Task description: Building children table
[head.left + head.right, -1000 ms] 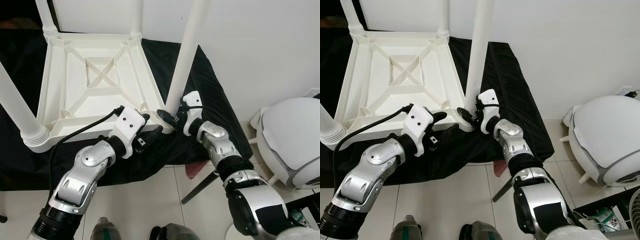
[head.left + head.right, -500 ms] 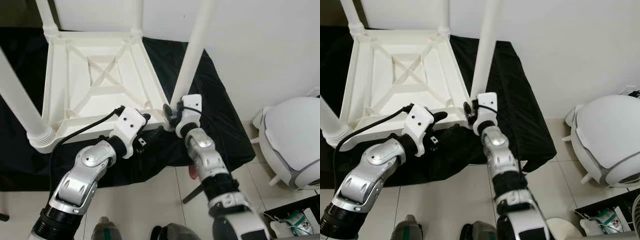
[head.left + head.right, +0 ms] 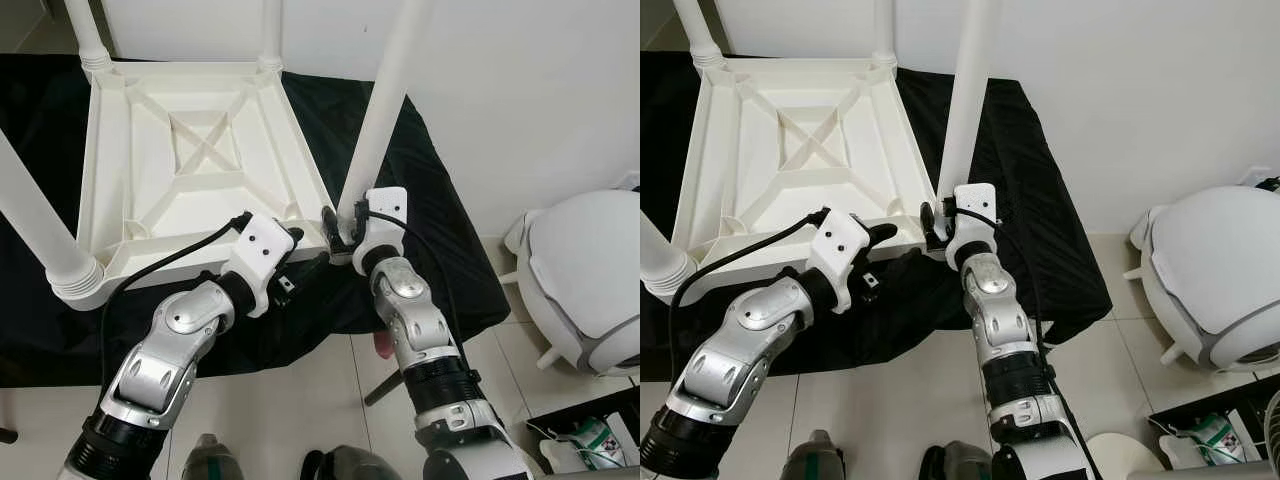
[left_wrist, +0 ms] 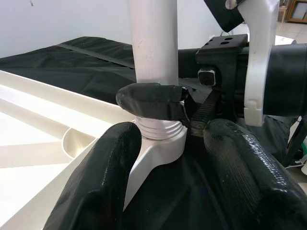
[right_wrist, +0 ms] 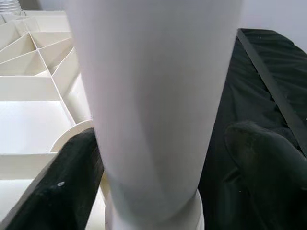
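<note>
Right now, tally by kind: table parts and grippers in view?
White table legs: 4
White tabletop, upside down: 1
Grippers: 2, left gripper, right gripper
Total: 7

Silver jointed arms, white wrist housings

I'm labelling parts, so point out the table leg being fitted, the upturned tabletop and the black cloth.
table leg (image 3: 385, 110), left eye view, mid shaft.
upturned tabletop (image 3: 205, 160), left eye view, crossed ribs.
black cloth (image 3: 1040, 230), right eye view, right-hand stretch.
</note>
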Available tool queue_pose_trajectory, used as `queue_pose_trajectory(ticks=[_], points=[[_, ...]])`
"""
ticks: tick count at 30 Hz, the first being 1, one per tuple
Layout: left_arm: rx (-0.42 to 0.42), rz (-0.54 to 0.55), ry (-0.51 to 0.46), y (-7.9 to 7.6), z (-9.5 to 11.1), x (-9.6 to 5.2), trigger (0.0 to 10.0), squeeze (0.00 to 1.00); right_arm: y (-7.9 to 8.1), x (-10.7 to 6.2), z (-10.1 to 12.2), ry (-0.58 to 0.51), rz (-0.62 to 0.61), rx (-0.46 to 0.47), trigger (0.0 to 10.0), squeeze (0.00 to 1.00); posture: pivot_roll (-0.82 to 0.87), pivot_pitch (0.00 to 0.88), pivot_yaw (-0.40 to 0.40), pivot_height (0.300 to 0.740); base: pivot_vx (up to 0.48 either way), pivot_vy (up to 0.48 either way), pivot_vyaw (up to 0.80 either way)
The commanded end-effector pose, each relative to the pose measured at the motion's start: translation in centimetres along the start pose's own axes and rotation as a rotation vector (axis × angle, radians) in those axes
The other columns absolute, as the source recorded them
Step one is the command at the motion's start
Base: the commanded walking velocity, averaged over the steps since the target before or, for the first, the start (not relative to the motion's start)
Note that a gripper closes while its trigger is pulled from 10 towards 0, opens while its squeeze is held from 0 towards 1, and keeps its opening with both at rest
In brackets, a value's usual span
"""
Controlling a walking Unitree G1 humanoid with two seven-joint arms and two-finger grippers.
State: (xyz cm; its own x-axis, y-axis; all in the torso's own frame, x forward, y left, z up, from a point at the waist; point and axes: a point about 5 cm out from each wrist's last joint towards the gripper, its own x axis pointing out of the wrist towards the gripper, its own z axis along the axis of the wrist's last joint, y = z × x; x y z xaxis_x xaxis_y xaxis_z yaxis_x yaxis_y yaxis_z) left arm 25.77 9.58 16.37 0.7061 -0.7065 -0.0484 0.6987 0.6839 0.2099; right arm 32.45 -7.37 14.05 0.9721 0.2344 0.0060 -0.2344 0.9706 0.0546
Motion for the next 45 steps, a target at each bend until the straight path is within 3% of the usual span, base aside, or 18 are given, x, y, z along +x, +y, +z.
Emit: queue_pose_trajectory(ticks=[1, 3, 4, 7, 8, 13, 14, 17, 24, 32, 33, 34, 35, 36, 38, 45], points=[[-0.004, -0.046, -0.009, -0.5, 0.3, 0.2, 10.0, 0.00, -0.4, -0.2, 0.1, 0.010, 0.027, 0.031, 10.0, 1.00, 0.04, 0.020, -0.121, 0.740, 0.000, 0.000, 0.00], [-0.003, -0.046, -0.009, -0.5, 0.3, 0.2, 10.0, 0.00, -0.5, -0.2, 0.2, 0.010, 0.041, 0.041, 10.0, 1.00, 0.04, 0.020, -0.121, 0.740, 0.000, 0.000, 0.00], [-0.002, -0.049, -0.009, -0.5, 0.3, 0.2, 10.0, 0.00, -1.2, 0.0, 0.5, 0.001, 0.172, 0.038, 10.0, 1.00, 0.04, 0.020, -0.119, 0.740, 0.000, 0.000, 0.00], [-0.002, -0.051, -0.009, -0.5, 0.3, 0.2, 10.0, 0.00, -1.5, 0.0, 0.6, 0.000, 0.230, 0.021, 10.0, 1.00, 0.04, 0.018, -0.118, 0.740, 0.000, 0.000, 0.00], [-0.002, -0.053, -0.009, -0.5, 0.3, 0.3, 10.0, 0.00, -1.9, -0.1, 0.7, -0.002, 0.285, 0.017, 10.0, 0.00, 0.04, 0.018, -0.118, 0.740, 0.000, 0.000, 0.00], [0.001, -0.060, -0.010, -0.5, 0.3, 0.3, 10.0, 0.00, -3.5, 0.0, 0.8, -0.012, 0.430, -0.061, 10.0, 0.00, 0.04, 0.018, -0.112, 0.740, 0.000, 0.000, 0.00], [0.001, -0.062, -0.010, -0.5, 0.3, 0.3, 10.0, 0.00, -4.5, 0.3, 0.8, -0.011, 0.494, -0.092, 10.0, 0.00, 0.04, 0.018, -0.110, 0.740, 0.000, 0.000, 0.00], [0.002, -0.063, -0.009, -0.5, 0.3, 0.3, 10.0, 0.00, -5.0, 0.7, 0.9, -0.004, 0.544, -0.098, 10.0, 0.00, 0.04, 0.018, -0.110, 0.740, 0.000, 0.000, 0.00], [0.002, -0.071, -0.008, -0.5, 0.3, 0.2, 10.0, 0.00, -4.4, 1.9, 0.3, 0.038, 0.671, -0.125, 10.0, 0.00, 0.05, 0.013, -0.103, 0.740, 0.000, 0.000, 0.00], [0.005, -0.075, -0.007, -0.5, 0.4, 0.3, 10.0, 0.00, -3.6, 2.2, -0.7, 0.077, 0.711, -0.142, 10.0, 0.00, 0.05, 0.010, -0.099, 0.740, 0.000, 0.000, 0.00], [0.005, -0.077, -0.008, -0.5, 0.4, 0.3, 10.0, 0.00, -3.4, 2.2, -1.1, 0.088, 0.726, -0.140, 7.9, 0.00, 0.05, 0.007, -0.096, 0.740, 0.000, 0.000, 0.00], [0.005, -0.077, -0.008, -0.5, 0.4, 0.3, 10.0, 0.00, -3.4, 2.2, -1.1, 0.088, 0.726, -0.140, 7.9, 0.00, 0.05, 0.007, -0.096, 0.740, 0.000, 0.000, 0.00], [0.007, -0.079, -0.009, -0.5, 0.4, 0.3, 10.0, 0.00, -3.4, 2.1, -1.5, 0.102, 0.728, -0.144, 0.9, 0.00, 0.05, 0.004, -0.095, 0.740, 0.000, 0.000, 0.00], [0.008, -0.080, -0.010, -0.5, 0.5, 0.4, 10.0, 0.00, -3.4, 2.0, -1.8, 0.113, 0.732, -0.144, 0.3, 0.00, 0.05, 0.002, -0.094, 0.740, 0.000, 0.000, 0.00], [0.009, -0.081, -0.010, -0.5, 0.5, 0.4, 10.0, 0.00, -3.5, 2.0, -2.1, 0.120, 0.724, -0.137, 0.0, 0.00, 0.05, 0.000, -0.093, 0.740, 0.000, 0.000, 0.00], [0.012, -0.085, -0.014, -0.4, 0.5, 0.5, 10.0, 0.00, -4.4, 1.8, -2.8, 0.132, 0.687, -0.115, 0.0, 0.00, 0.04, 0.000, -0.090, 0.740, 0.000, 0.000, 0.00]])
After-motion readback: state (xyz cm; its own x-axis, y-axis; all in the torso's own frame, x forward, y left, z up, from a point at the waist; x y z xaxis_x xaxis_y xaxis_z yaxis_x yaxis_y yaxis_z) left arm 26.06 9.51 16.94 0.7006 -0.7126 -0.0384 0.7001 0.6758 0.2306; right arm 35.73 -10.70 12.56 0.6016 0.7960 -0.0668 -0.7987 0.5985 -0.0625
